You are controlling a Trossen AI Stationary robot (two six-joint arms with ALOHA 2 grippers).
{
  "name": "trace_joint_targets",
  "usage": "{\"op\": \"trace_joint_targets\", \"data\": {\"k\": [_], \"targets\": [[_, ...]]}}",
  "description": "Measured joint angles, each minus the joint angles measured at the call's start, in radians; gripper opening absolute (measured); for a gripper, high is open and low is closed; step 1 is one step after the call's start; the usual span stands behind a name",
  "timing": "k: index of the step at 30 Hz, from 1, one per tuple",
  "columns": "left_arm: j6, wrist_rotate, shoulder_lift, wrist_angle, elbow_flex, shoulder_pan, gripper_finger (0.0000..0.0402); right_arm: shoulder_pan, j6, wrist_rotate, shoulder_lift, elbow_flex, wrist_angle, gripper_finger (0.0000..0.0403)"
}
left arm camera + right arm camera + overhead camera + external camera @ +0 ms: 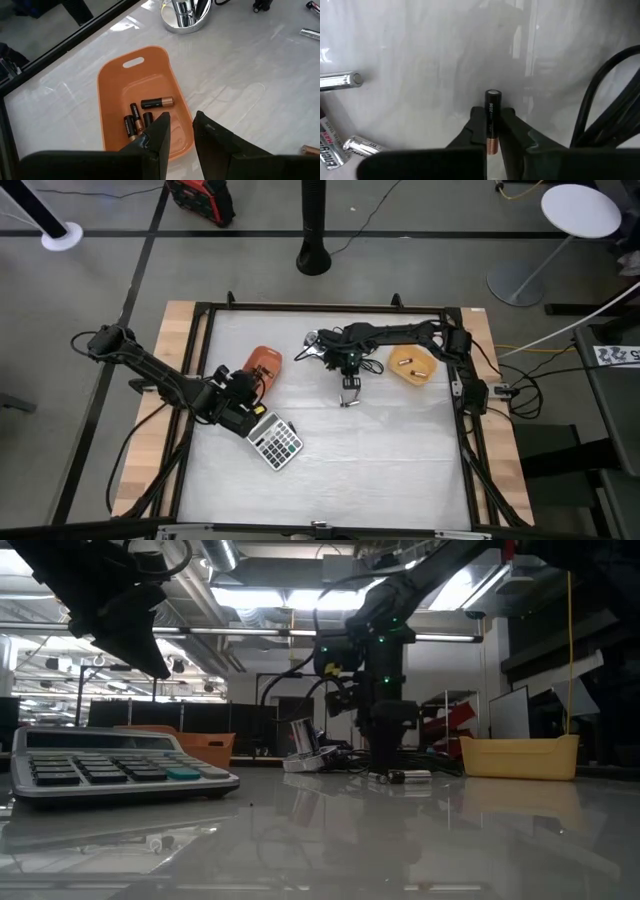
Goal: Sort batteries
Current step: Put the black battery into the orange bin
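Note:
Several dark, copper-ended batteries lie in an orange tray. My left gripper hovers nearly shut above that tray's near rim, beside the calculator. My right gripper, mid-table, points down and is shut on one black-and-copper battery. Silvery batteries lie on the white table close by; one shows in the low view. A yellow tray stands to the right. My right gripper pinches the black-and-copper battery between its two fingers, coming from above and pointing down. The battery lies along the fingers: its copper end sits back between them and its dark end sticks out past the fingertips. Whether that end touches the table cannot be told.
A round silver disc stands beyond the orange tray. Black cables run close to the right gripper, with a clutter of small parts at the far side. The calculator sits near the left arm. A black frame rail borders the table.

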Motion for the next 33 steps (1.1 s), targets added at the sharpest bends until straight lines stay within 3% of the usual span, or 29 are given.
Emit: {"op": "trace_joint_targets", "data": {"k": [9,18,33], "targets": [[0.004,0.0,0.0,-0.001,0.0,0.0,0.0076,0.0,0.0,-0.001,0.003,0.063,-0.016,0.0006],[0.006,0.0,0.0,-0.001,0.0,0.0,0.0076,0.04,-0.034,-0.077,0.003,0.184,0.031,0.0009],[0.004,0.0,0.0,-0.001,0.0,0.0,0.0076,0.105,-0.144,-0.158,0.037,0.23,0.708,0.001]]}}
